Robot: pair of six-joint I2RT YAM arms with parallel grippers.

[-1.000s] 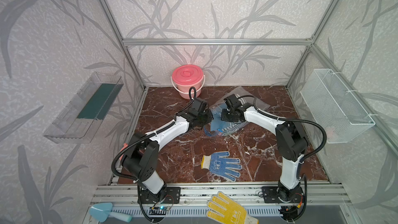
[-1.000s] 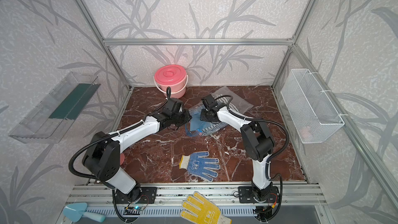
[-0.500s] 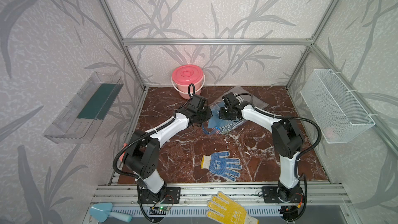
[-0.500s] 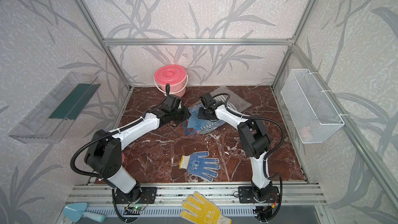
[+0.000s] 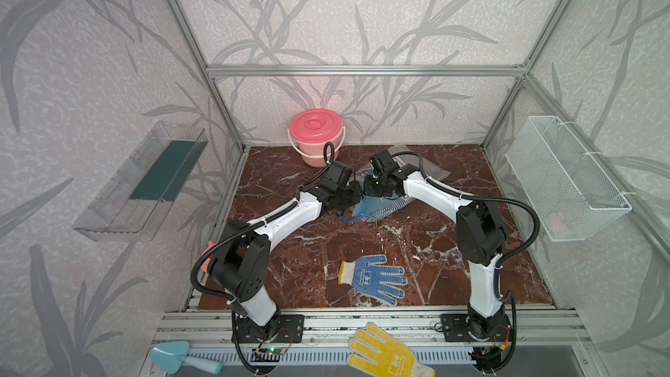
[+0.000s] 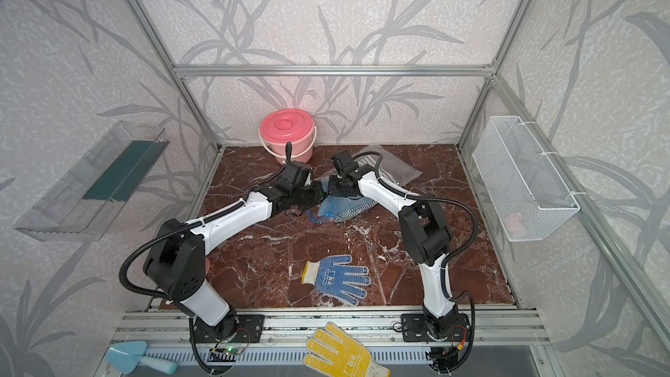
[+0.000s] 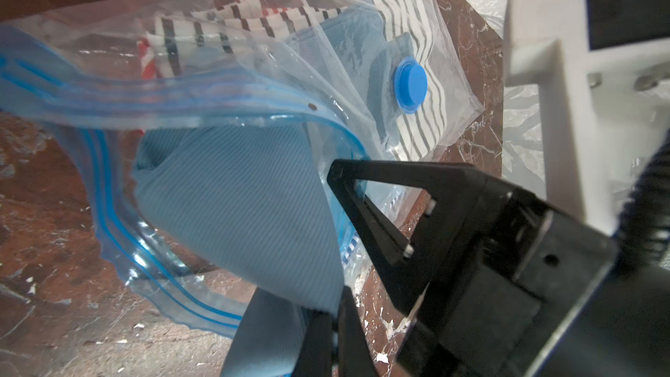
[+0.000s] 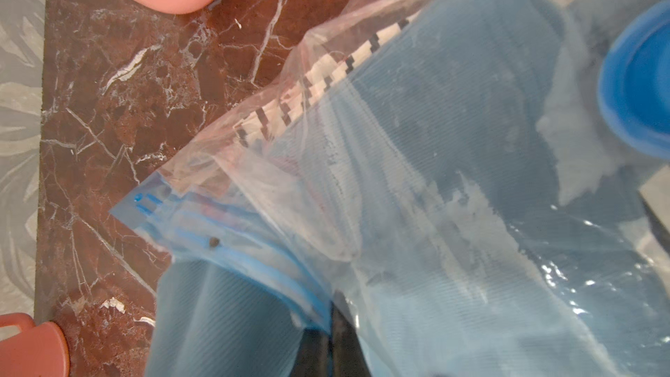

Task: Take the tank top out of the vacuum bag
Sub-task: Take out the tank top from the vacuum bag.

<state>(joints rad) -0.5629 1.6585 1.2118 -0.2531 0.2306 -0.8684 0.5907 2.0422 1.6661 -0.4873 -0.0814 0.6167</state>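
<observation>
Marble tabletop (image 5: 301,248), vacuum bag (image 5: 373,208) near back edge

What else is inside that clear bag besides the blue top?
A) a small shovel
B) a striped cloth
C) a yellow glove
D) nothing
B: a black-and-white striped cloth shows through the clear vacuum bag, alongside the blue tank top.

Red-brown marbled tabletop (image 5: 417,248). At the back edge, a lidded pink bucket (image 5: 316,132). Near it, toward the middle, a clear vacuum bag (image 5: 437,172) with cloth inside. Closer to the front, a blue dotted glove (image 5: 377,279), lying flat.
</observation>
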